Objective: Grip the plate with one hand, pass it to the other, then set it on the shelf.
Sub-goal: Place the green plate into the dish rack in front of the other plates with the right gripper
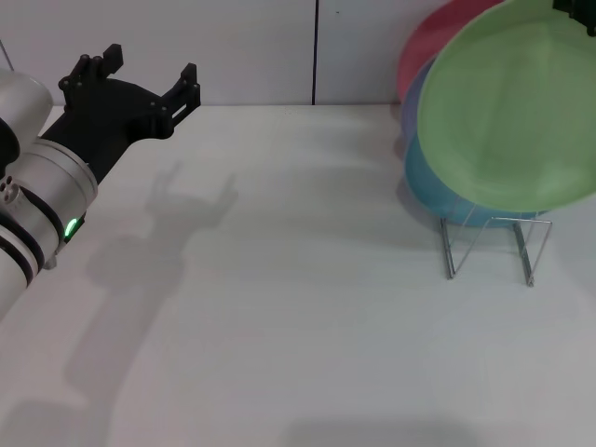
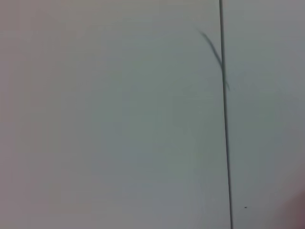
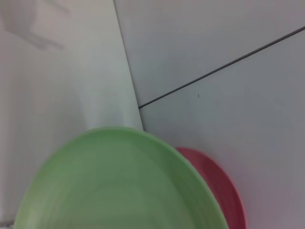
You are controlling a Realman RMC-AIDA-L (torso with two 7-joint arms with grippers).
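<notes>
The light green plate [image 1: 512,112] is at the far right, tilted on edge, in front of the other plates and just above the wire shelf [image 1: 494,244]. It fills the low part of the right wrist view [image 3: 114,186]. My right gripper [image 1: 579,11] shows only as a black tip at the plate's upper rim and holds it there. My left gripper [image 1: 144,67], on the arm with the green ring [image 1: 70,226], is open and empty at the far left, well away from the plate.
A turquoise plate [image 1: 424,191], a lavender plate [image 1: 414,102] and a pink plate [image 1: 428,42] stand on edge in the shelf behind the green one. The pink plate also shows in the right wrist view [image 3: 224,191]. A white wall rises behind the table [image 1: 279,307].
</notes>
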